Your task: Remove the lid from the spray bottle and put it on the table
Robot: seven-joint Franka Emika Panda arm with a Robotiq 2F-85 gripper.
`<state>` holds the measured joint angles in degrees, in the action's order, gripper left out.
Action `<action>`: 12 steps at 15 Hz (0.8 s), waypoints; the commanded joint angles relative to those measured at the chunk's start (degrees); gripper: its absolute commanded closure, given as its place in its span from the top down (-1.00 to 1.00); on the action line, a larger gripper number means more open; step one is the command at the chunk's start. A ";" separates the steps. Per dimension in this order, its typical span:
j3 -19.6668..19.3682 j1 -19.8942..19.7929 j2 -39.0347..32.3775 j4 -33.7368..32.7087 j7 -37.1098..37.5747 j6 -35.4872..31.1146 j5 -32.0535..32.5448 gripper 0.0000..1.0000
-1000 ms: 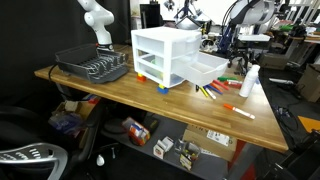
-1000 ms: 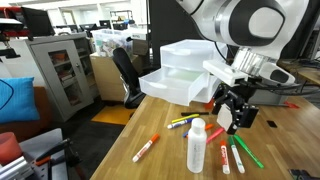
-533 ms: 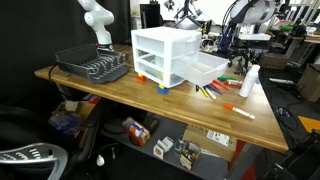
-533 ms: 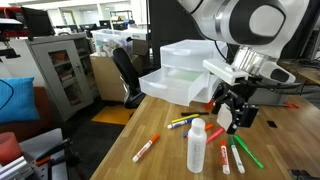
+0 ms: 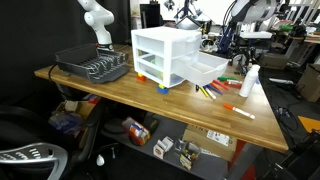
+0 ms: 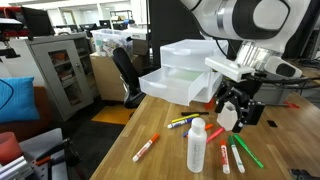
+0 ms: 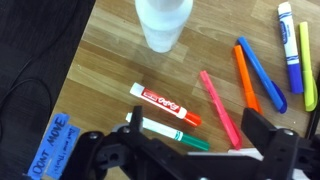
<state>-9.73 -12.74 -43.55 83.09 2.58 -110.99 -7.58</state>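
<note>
Two black fingers of the Robotiq pincer point(image 7: 192, 135) reach up from the lower edge of the wrist view. They are spread wide with only markers and bare wood between them, so the pincer looks released and empty. In an exterior view the pincer point(image 6: 236, 122) hangs above the table beside a small pale patch that I cannot identify.

Directly under and around the fingers lie loose coloured felt markers point(image 7: 220, 108), flat on the long light-brown wooden table point(image 7: 100, 60).

Beyond them, at the top edge of the wrist view, stands the small slim white plastic spray bottle point(image 7: 163, 25). It is ahead of the fingertips and a little to the side of the line between them. In an exterior view the spray bottle point(image 6: 197, 145) stands upright, clear of the pincer and on the camera's side of it. Its long axis is vertical, and the small white plastic lid point(image 6: 198, 124) seems to be in place on the narrowing top.

Judging from this, the coming move turns on carrying the open jaws forward until they straddle the lid from the side or from above, since the cap must leave along that vertical axis. The light bottle may tip or lift with it.

Farther off is the white plastic drawer unit point(image 6: 180, 75), well apart from the approach
</note>
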 commanded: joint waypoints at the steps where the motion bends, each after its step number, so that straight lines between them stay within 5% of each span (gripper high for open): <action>1: 0.56 -0.99 3.41 3.69 -0.91 -0.32 0.73 1.00; 12: 0.45 -1.96 12.32 17.58 -0.20 -1.09 -1.93 1.00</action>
<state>-9.97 -13.97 -33.97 95.65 2.42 -110.70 -8.08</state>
